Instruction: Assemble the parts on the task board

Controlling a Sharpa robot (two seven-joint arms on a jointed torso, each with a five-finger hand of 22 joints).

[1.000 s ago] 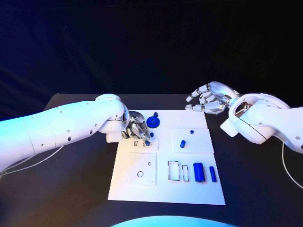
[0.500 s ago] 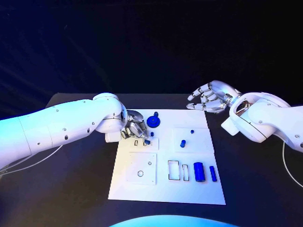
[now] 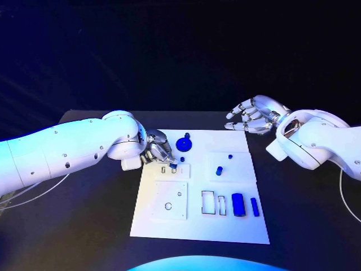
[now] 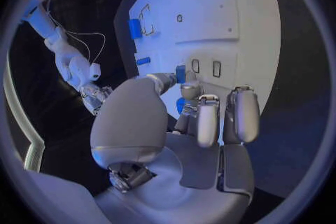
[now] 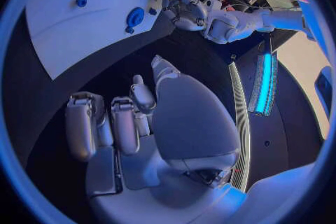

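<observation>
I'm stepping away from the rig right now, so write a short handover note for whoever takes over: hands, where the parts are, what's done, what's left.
Left hand: over the board's far left corner, pinching a small blue part at the two small slots there.
Right hand: hovering off the board's far right corner, fingers curled, holding nothing.
White board: blue round part near the far edge, two small blue pieces in the right middle panel, two blue bars at the near right beside empty slots.
Done: cannot tell what is seated.
Left: place the pinched part, then the loose pieces.
</observation>
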